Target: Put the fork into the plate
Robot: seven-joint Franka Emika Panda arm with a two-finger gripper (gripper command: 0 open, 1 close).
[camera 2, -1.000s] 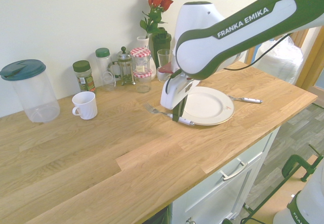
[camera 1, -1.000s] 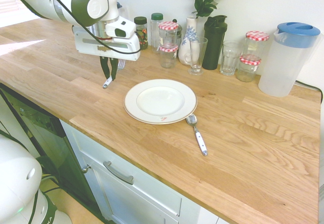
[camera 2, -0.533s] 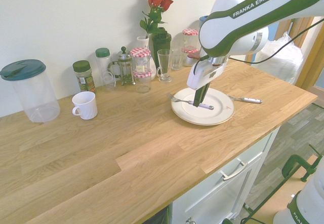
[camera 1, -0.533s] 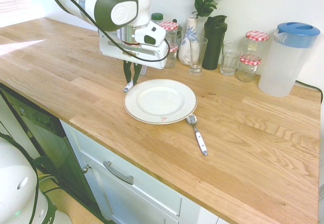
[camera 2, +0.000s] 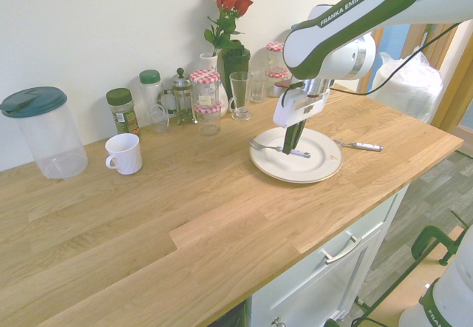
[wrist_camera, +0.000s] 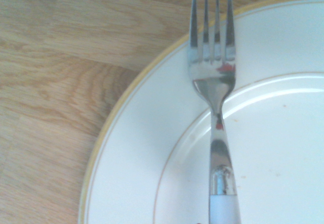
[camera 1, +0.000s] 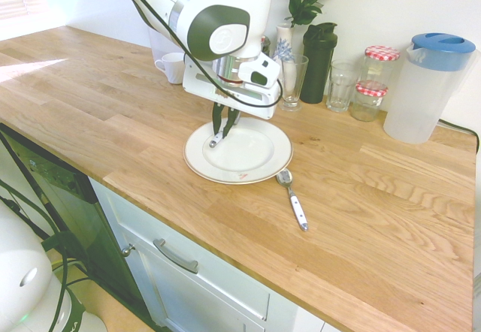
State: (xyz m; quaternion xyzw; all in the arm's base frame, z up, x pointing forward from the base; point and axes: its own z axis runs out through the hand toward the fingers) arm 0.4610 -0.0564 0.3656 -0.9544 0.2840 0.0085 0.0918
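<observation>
My gripper (camera 1: 223, 128) is shut on the fork (camera 2: 279, 149) near the top of its white handle and holds it level, low over the round white plate (camera 1: 276, 164). In the second exterior view the gripper (camera 2: 294, 145) hangs over the plate's (camera 2: 324, 173) left half. The silver tines reach out to the plate's rim. The wrist view shows the fork (wrist_camera: 214, 82) lying across the gold-lined rim of the plate (wrist_camera: 136, 158), tines over its edge. I cannot tell whether the fork touches the plate.
A white-handled spoon (camera 1: 293, 197) lies on the wooden counter beside the plate. Along the wall stand jars (camera 1: 379, 61), glasses (camera 1: 294, 80), a rose vase (camera 1: 284, 61), a blue-lidded pitcher (camera 1: 427, 84) and a white mug (camera 2: 123, 153). The counter's front edge is close by.
The arm has carried the fork from above the bare counter beside the plate to over the plate itself. The gripper stayed shut on it throughout.
</observation>
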